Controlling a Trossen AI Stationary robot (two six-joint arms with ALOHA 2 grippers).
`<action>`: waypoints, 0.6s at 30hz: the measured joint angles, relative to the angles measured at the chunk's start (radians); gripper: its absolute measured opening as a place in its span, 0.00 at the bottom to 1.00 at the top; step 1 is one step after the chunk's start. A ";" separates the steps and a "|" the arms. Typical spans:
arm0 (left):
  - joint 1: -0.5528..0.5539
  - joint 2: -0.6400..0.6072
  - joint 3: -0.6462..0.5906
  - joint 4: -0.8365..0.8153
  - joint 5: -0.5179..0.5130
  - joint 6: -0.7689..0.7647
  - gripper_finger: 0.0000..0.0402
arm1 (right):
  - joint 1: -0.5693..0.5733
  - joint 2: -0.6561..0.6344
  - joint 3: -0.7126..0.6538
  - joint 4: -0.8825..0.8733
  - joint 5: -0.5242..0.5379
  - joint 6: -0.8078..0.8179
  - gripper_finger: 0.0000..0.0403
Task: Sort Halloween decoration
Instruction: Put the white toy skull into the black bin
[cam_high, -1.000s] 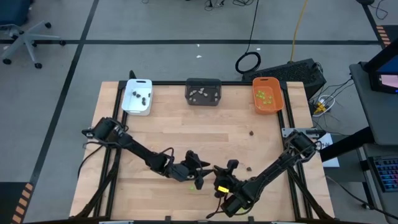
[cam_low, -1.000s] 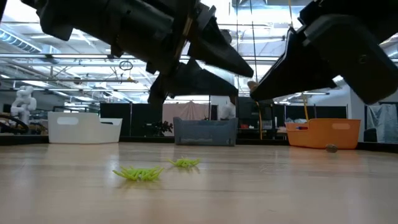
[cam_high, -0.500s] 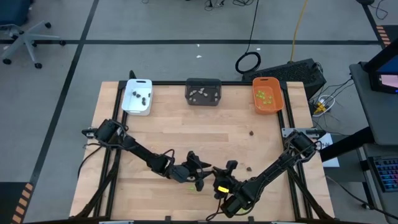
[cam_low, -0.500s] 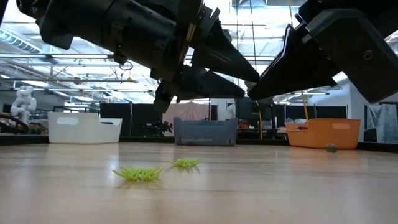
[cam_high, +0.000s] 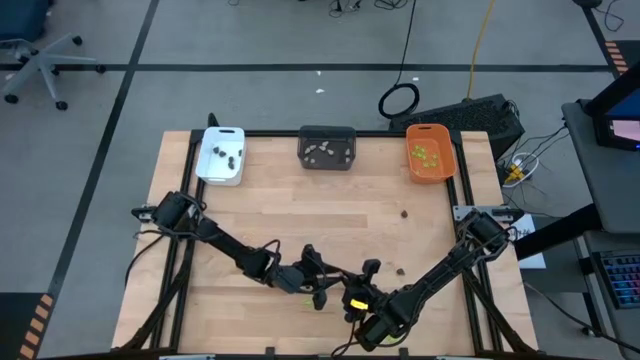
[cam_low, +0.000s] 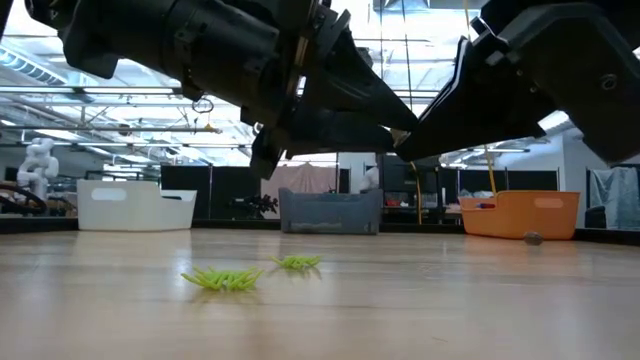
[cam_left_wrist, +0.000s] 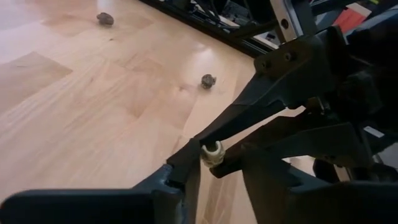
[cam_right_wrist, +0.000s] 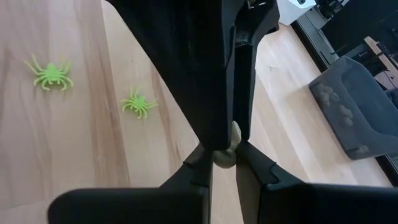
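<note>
Handover at the near middle of the table: the left gripper (cam_left_wrist: 211, 157), spread a second ago, is now closing around the small pale beige rounded piece (cam_left_wrist: 212, 152) pinched by the right gripper (cam_right_wrist: 225, 159). Transfer toward the dark grey rectangular tray (cam_high: 327, 148) is judged likely. Two lime-green plastic spiders (cam_low: 222, 278) are left unsorted below, unmoved since earlier.

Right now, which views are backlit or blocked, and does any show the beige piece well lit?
Low view: ceiling lights behind turn both arms to silhouettes, the left pincer and right pincer included; the green spiders on the table are lit. Right wrist view: the dark left arm blocks the centre, yet the beige piece shows. Left wrist view: even light, the piece plain.
</note>
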 joint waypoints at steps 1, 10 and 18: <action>0.000 0.000 -0.001 0.007 0.010 0.003 0.27 | 0.000 0.000 0.000 0.001 0.000 0.000 0.05; 0.014 0.000 -0.003 0.027 0.071 0.027 0.06 | 0.002 0.000 0.000 0.003 0.004 -0.015 0.05; 0.016 0.000 -0.003 0.026 0.103 0.028 0.02 | 0.003 0.000 0.000 0.006 -0.003 -0.012 0.08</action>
